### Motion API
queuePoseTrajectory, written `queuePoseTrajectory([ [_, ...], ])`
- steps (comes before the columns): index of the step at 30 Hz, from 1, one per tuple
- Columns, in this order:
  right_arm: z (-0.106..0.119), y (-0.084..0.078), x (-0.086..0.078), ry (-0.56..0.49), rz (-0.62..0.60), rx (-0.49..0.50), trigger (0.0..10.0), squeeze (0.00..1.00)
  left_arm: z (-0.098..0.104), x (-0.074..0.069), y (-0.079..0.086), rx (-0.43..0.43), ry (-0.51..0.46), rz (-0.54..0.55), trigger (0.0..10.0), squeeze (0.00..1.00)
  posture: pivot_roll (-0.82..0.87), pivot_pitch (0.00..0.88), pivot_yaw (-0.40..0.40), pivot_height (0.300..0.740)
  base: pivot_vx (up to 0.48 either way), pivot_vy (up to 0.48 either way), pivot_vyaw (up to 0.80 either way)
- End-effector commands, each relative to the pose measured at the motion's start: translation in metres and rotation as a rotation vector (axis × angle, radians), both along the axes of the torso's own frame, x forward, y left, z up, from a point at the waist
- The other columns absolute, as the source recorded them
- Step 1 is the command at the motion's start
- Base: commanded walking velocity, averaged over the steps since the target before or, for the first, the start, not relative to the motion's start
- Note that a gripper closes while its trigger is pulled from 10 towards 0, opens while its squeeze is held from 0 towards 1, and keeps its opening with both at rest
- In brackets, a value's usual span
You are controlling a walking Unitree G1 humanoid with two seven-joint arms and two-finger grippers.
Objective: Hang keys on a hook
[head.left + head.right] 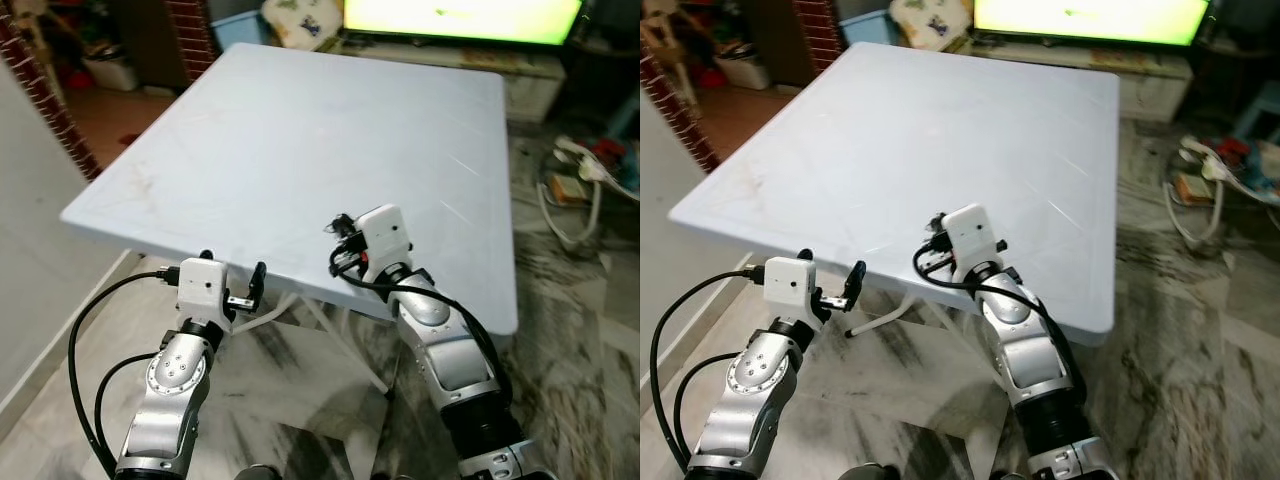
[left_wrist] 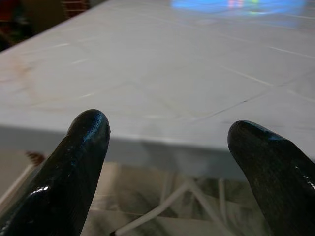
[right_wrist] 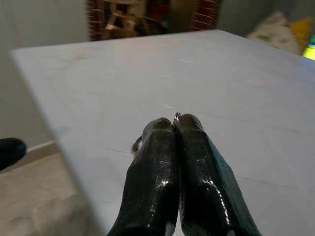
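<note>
Right gripper (image 3: 175, 123) jaws pressed together on a thin metal key ring (image 3: 176, 116) over the white counter (image 1: 300, 140) near edge; left gripper (image 2: 167, 132) jaws wide apart, empty, just short of that edge.

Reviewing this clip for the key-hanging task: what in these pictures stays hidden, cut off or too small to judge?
- Keys: in the right wrist view just a sliver of metal ring peeks between the shut fingers and a curved bit shows to their left; the rest is hidden by them.
- Right gripper: in the eye views its fingertips show beside the white wrist camera housing, too small to judge their grip.
- Table: its legs are mostly hidden under the top.
- Television: cut off by the top edge.
</note>
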State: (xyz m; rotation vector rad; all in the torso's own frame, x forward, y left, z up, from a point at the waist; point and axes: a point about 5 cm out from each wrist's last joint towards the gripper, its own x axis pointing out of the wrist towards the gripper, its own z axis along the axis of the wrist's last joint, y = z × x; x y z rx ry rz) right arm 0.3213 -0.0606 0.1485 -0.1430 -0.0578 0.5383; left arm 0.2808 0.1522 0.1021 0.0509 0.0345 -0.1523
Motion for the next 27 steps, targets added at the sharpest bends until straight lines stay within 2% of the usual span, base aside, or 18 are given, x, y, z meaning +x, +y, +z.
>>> queuePoseTrajectory([
  [1,0.0040,0.0007,-0.0034,-0.014,0.018,0.007,10.0,0.00,-0.0029,-0.0014,0.0016,0.009,0.007,0.011,10.0,0.00,0.02,0.076,0.045,0.740,0.000,0.000,0.80],
  [8,0.0064,-0.0004,-0.0083,-0.024,0.037,0.014,10.0,0.00,-0.0026,0.0006,0.0046,0.037,-0.006,0.062,10.0,0.00,0.01,0.078,0.048,0.740,0.000,0.000,0.80],
  [27,0.0037,-0.0038,-0.0108,-0.014,0.027,0.001,10.0,0.00,-0.0021,0.0028,0.0008,0.016,0.003,0.040,10.0,0.00,0.01,0.080,0.052,0.740,0.000,0.000,0.80],
])
